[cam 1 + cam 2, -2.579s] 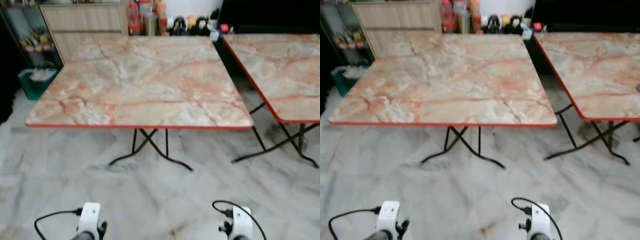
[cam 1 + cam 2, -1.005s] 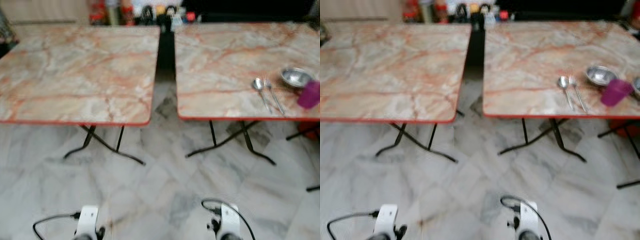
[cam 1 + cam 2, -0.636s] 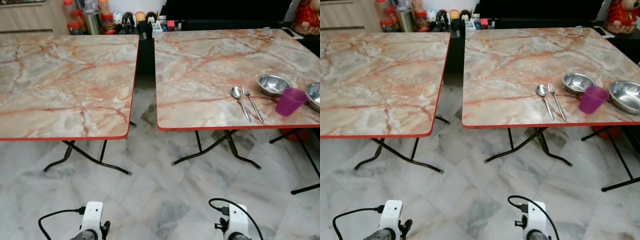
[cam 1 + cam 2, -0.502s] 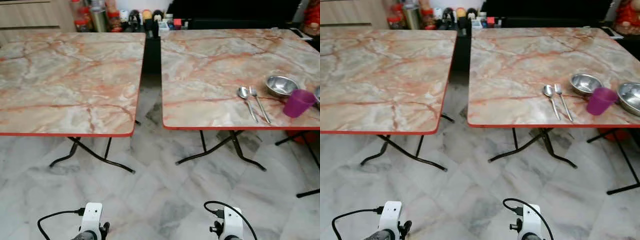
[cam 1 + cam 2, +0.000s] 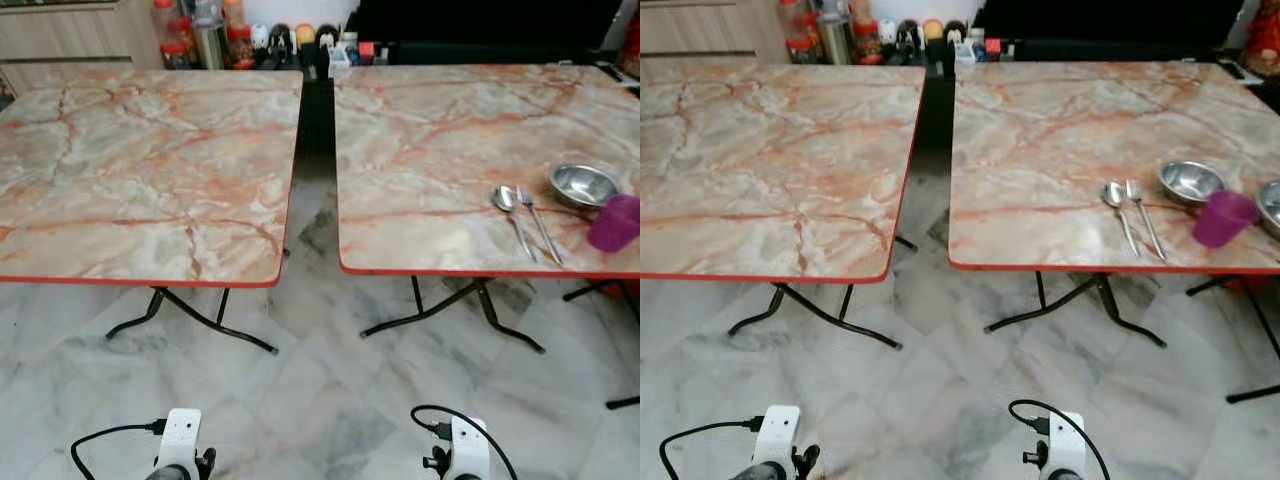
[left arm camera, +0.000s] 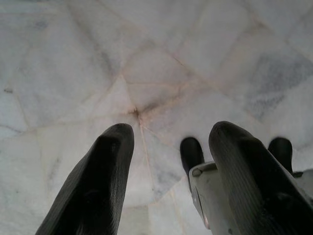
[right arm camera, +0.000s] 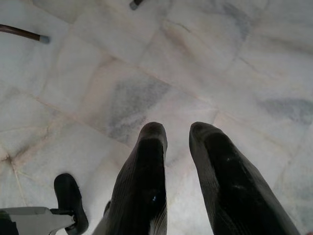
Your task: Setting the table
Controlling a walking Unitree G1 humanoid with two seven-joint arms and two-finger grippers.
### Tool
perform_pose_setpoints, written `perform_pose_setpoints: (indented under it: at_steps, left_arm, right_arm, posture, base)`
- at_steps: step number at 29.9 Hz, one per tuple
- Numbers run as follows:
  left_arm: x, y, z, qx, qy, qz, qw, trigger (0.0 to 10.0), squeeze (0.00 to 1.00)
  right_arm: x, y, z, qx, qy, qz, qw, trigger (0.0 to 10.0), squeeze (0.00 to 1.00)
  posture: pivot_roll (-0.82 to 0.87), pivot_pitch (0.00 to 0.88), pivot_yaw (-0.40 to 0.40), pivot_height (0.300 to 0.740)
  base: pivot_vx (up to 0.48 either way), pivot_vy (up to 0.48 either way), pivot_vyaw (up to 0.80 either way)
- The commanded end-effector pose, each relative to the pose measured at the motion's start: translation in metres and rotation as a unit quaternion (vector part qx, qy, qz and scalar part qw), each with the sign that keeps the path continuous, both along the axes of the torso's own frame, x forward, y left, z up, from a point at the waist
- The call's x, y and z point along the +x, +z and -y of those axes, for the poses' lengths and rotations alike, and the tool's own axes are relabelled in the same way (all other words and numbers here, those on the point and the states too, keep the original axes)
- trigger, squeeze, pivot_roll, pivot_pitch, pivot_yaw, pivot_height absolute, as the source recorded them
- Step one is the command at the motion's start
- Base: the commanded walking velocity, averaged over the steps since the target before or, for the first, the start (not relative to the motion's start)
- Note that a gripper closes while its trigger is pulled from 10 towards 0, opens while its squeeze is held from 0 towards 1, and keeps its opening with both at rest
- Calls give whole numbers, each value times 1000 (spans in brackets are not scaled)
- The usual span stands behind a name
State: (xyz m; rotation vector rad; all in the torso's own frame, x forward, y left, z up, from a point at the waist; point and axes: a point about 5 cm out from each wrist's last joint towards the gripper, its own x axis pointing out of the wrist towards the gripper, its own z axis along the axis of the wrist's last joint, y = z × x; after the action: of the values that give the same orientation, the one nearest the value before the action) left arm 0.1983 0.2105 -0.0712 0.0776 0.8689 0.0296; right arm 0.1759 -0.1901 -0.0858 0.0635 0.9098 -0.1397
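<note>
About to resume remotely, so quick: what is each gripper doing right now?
Left gripper: open, empty, hanging over the marble floor.
Right gripper: open with a narrower gap, empty, also pointing at the floor.

A pale marble-tiled floor [image 5: 300, 400] with grey veining spreads beneath black folding legs [image 5: 190, 320]. At the far wall, a row of bottles and jars [image 5: 215, 35], some red-capped, stands beside a light wooden cabinet [image 5: 70, 35]. A dark unit [image 5: 1110, 25] runs along the back; a red object at its right end [image 5: 1262, 45], possibly a figurine, is too cropped to identify.
</note>
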Motion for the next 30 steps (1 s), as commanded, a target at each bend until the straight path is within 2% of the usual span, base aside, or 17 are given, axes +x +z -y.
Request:
perform_pose_setpoints:
  at_steps: [1,9,13,17,21,30]
  left_arm:
    - [-6,-3,-2,6,-3,-15,1000,10000,0]
    - [-6,-4,2,6,-7,-13,1000,10000,0]
    - [-4,-3,3,10,-8,-6,1000,10000,0]
    - [-6,-3,-5,12,-5,-14,1000,10000,0]
    - [-7,-3,-6,13,-10,-15,1000,10000,0]
    - [-6,-4,4,14,-18,-15,1000,10000,0]
  right_arm:
    - [0,0,-2,-1,6,-3,1000,10000,0]
    - [0,0,-2,0,6,-2,1000,10000,0]
    - [1,0,-2,0,4,-2,1000,10000,0]
    - [0,0,-2,3,-2,0,1000,10000,0]
    - [0,0,-1,4,-4,2,1000,10000,0]
    - [2,1,-1,5,-5,5,1000,10000,0]
  posture:
    - [-45,76,5,740]
    - [-46,73,5,740]
    - [-47,82,3,740]
    - [-47,83,4,740]
    - [-48,83,3,740]
    - [-48,82,4,740]
  base:
    - [371,0,0]
    - [366,0,0]
    - [0,0,0]
    - [0,0,0]
    - [0,0,0]
    - [0,-301,0]
